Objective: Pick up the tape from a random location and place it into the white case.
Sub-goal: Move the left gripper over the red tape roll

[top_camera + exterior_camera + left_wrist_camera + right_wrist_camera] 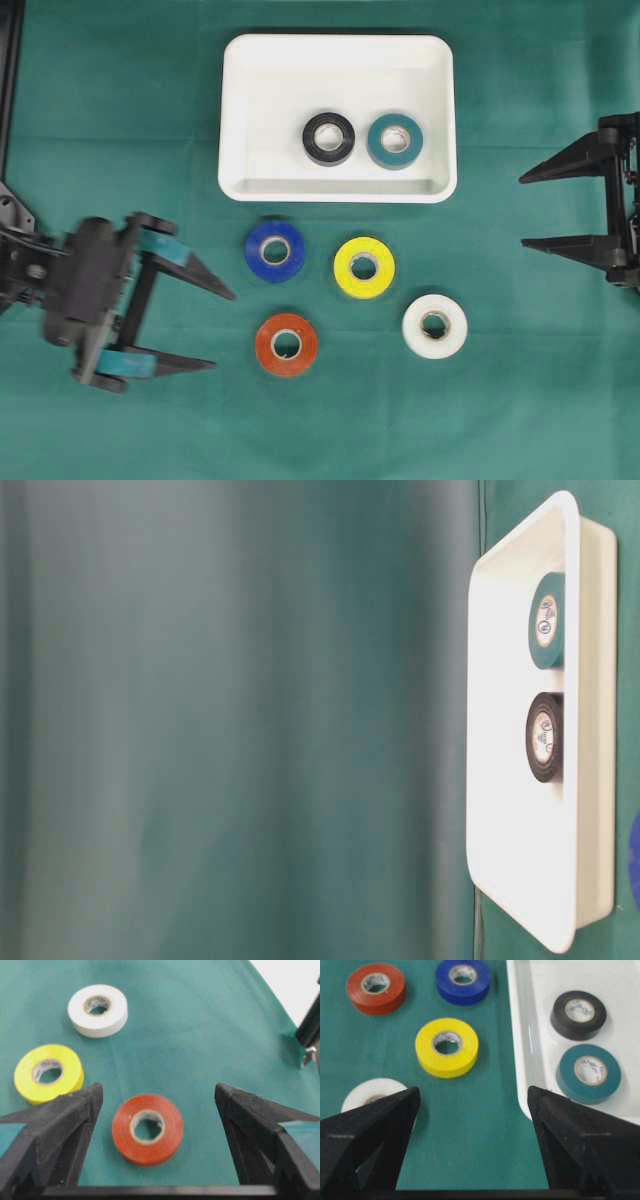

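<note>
On my left I have the left end effector [212, 329] raised well above the green table [120, 100], its two black fingers pointing right and spread wide with nothing between them; through its wrist camera the red tape roll [147, 1129] sits on the cloth just ahead of the open gap, untouched. Moving rightward, I count four rolls lying flat on the table below the case: a blue roll [275, 251] nearest the case's lower left, the red one below it, a yellow roll [364, 267] to the right of the blue, and a white roll [435, 326] lower and further right. None of them touch each other. The white case [240, 120] sits upper centre, its long side running left to right, and I see two rolls inside it, both flat on the floor of the right half: a black roll [329, 138] and, just beside it on the right, a teal roll [395, 140]. That makes six rolls in all, each a different colour. At the far right edge the right end effector [522, 211] hangs level with its fingers pointing left toward the middle, also opened wide and empty, well apart from every roll.
</note>
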Robot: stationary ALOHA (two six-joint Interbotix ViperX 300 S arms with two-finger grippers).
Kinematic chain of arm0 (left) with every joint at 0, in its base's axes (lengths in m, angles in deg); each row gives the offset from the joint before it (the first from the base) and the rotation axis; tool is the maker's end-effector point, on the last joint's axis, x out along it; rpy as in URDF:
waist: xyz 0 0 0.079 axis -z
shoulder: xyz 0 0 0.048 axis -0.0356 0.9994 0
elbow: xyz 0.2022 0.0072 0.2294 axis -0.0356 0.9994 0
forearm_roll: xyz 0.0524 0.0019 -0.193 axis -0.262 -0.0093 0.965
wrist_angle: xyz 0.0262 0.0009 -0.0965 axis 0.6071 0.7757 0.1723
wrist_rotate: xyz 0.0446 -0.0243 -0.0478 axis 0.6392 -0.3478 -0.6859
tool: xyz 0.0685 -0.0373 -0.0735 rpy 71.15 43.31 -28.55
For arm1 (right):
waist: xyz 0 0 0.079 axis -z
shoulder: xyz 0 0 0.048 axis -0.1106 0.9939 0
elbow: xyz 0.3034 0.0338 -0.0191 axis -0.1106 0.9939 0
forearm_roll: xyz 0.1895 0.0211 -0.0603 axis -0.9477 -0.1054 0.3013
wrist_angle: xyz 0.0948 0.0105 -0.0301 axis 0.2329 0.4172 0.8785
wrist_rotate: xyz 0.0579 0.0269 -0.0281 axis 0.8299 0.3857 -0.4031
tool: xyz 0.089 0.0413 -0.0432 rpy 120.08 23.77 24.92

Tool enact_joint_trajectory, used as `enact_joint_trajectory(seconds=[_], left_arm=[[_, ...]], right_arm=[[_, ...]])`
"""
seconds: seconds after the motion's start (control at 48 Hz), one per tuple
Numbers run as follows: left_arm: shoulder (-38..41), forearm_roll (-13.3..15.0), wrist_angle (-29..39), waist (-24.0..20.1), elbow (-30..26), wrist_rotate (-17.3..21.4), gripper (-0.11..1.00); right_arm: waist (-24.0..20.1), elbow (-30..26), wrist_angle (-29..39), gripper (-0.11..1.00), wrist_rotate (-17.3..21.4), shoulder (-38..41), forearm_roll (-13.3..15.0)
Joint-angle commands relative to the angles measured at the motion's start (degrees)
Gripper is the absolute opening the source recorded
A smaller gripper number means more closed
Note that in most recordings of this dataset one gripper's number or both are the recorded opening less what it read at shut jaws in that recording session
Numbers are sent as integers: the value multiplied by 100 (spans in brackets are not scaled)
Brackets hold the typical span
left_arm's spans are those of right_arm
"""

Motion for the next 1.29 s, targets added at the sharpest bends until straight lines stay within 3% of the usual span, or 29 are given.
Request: enact_joint_trajectory(seconds=[0.0, 0.209, 0.48, 0.918, 1.064, 1.272], left_arm=[[272, 9, -44, 9, -396, 9, 89], [817, 9, 0, 26, -984, 18, 89], [1046, 18, 343, 79, -1310, -35, 89], [1890, 9, 3533, 105, -2751, -360, 89], [2083, -18, 4043, 114, -3085, -369, 89], [2092, -18, 4061, 114, -3076, -378, 89]], right_arm=[[-9, -141, -53, 82, 9, 62, -9], [-9, -141, -62, 82, 9, 70, -9], [-9, -149, -44, 82, 9, 70, -9], [-18, -158, -35, 82, 9, 70, -9], [-9, -158, -26, 82, 9, 70, -9], [-9, -158, -35, 82, 9, 70, -9]])
